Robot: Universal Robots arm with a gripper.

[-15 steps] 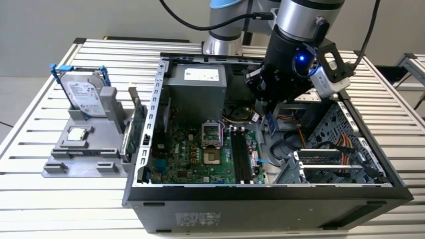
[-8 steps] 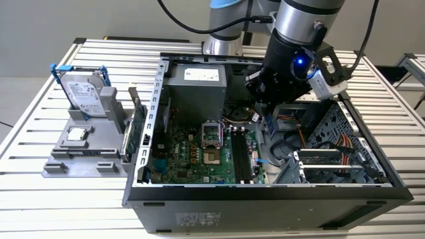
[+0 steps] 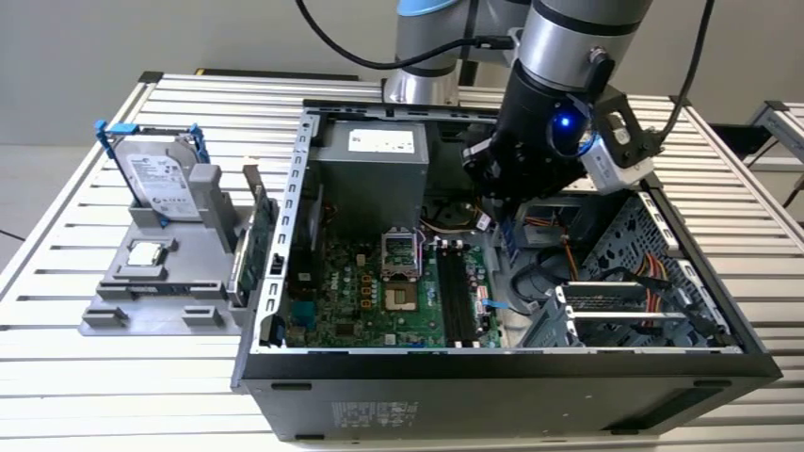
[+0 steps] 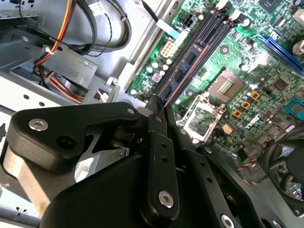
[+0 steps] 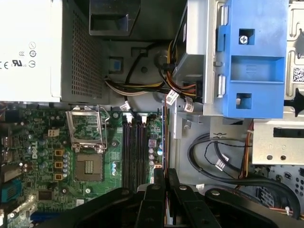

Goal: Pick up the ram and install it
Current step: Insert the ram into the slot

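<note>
Hand: black, 2 fingers closed on the ram, gripping it near the middle. In both wrist views the stick runs out from between the fingertips, edge-on in the first wrist view.

Ram: dark blue-green stick with black chips, yellowish edge along one side. It hangs over the motherboard, beside the black memory slots and roughly parallel to them. Whether it touches a slot cannot be told.

Arm: silver and black, reaching down into the open case, with a blue light at the wrist.

Case: black tower lying on its side on the table, lid off. Inside: green motherboard with an empty CPU socket, grey power supply, blue drive bracket, bundles of orange, yellow and black cables.

Tray: grey holder on the table at the exterior view's left, well apart from the hand. It carries an upright silver drive in a blue frame and a small square silver chip.

Table: slatted metal top.
</note>
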